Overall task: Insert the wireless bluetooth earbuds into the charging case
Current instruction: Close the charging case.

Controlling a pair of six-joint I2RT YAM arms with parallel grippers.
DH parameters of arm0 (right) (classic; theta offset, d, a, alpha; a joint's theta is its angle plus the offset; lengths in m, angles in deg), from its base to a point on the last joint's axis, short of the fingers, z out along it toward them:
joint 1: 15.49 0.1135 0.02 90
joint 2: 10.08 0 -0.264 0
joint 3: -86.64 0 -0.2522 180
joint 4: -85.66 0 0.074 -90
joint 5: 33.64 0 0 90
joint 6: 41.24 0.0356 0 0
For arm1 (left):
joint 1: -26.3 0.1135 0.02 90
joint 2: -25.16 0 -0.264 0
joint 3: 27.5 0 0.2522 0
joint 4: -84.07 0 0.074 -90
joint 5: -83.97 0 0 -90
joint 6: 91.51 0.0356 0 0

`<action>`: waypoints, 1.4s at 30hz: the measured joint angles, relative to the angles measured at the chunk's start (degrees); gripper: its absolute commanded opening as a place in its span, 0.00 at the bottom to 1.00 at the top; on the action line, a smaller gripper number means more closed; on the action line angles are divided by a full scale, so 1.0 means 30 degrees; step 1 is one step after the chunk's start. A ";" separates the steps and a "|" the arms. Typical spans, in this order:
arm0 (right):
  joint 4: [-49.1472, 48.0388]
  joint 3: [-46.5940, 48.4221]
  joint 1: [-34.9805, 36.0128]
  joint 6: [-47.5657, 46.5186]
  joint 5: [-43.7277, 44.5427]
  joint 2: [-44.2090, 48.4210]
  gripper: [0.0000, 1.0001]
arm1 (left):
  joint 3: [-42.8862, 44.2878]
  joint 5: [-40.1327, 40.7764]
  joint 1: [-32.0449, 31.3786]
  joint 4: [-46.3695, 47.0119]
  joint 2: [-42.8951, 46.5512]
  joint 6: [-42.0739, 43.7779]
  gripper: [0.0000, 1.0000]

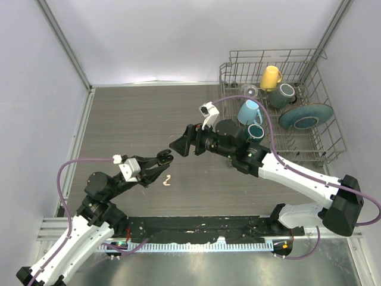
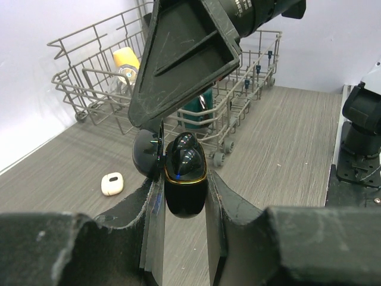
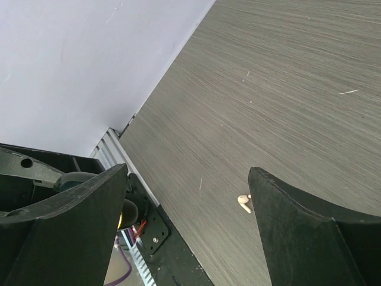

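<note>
So the charging case (image 2: 186, 186) is up off the table (image 1: 131, 119), pinched tight between the left fingers (image 2: 151, 238), dead centre of the left wrist view, lid (image 2: 144, 156) flipped open. Something glossy black sits inside; it looks like a black earbud (image 2: 186, 154) already seated, can't tell if it's one or two. Two cream-white earbuds lie loose on the table, lower middle of the top view, so I'd guess partway done. Right fingers (image 3: 65, 226) are spread wide, holding nothing, just above the case. Count: two cases, two loose earbuds, one dish rack (image 2: 89, 77).
</note>
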 measured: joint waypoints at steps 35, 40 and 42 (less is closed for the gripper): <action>0.1610 0.0051 -0.0066 -0.1486 0.3300 0.0656 0.90 | 0.0153 0.3351 -0.0051 -0.0175 -0.1931 -0.2331 0.00; 0.1894 -0.0568 -0.0087 -0.1355 0.5916 0.2528 0.90 | 0.2929 0.5479 -0.0036 -0.2623 -0.6572 -0.4736 0.00; 0.1894 -0.0809 -0.0080 -0.1348 0.6652 0.3198 0.90 | 0.3883 0.5406 -0.0029 -0.2754 -0.8641 -0.5486 0.00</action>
